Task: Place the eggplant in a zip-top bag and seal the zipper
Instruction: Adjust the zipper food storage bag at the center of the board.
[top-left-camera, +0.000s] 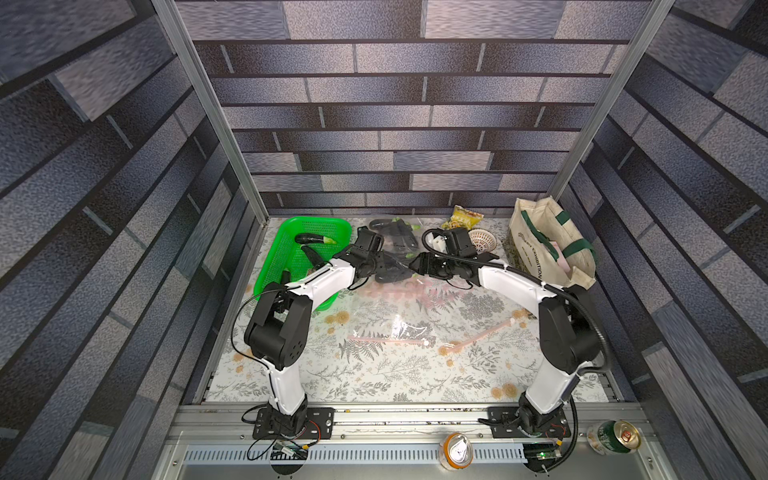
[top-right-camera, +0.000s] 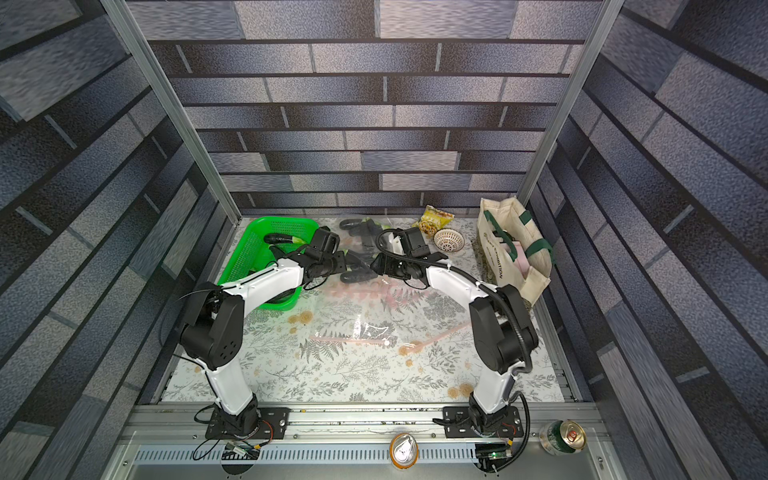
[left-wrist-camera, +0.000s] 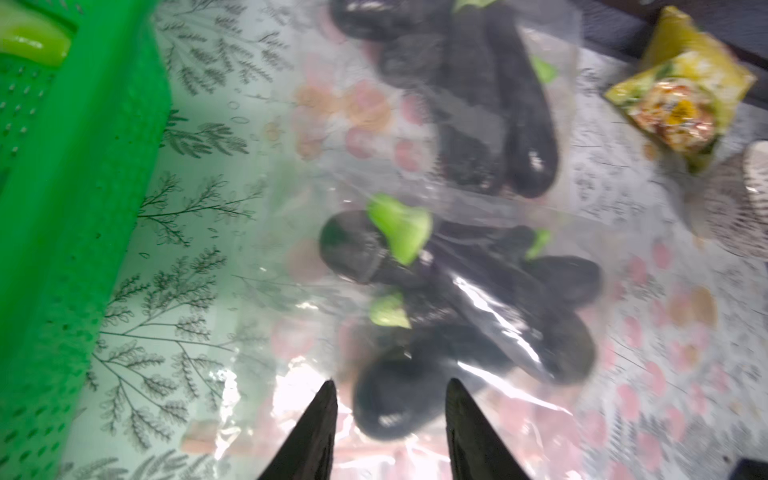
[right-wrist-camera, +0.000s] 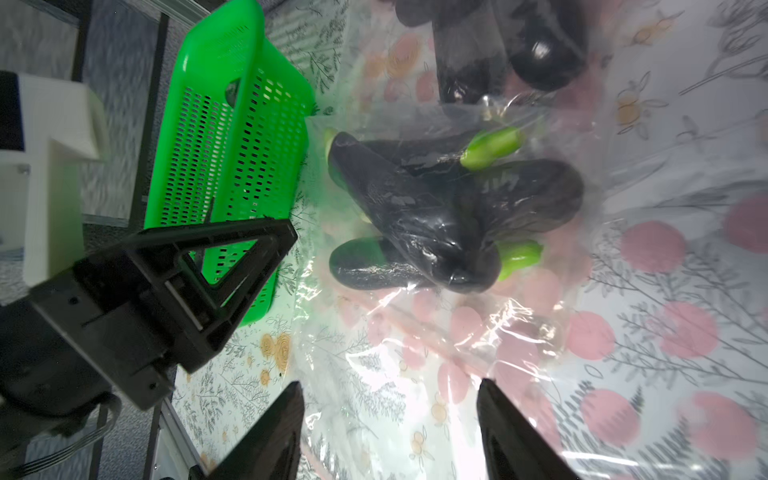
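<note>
- Right claw (right-wrist-camera: 390, 386): black pointed jaws spread, empty, above a crinkled clear bag (right-wrist-camera: 490, 328).
- Left claw (left-wrist-camera: 390, 384): jaws likewise apart.
- Glossy dark eggplants (right-wrist-camera: 419, 208) lie inside the bag at frame centre, beside a perforated green basket (right-wrist-camera: 232, 124).

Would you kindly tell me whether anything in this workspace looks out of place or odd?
Yes: an orange can and a green can sit on the metal frame by the arm bases, outside the work surface and near wiring. A spare zip-top bag also lies crumpled mid-table.
</note>
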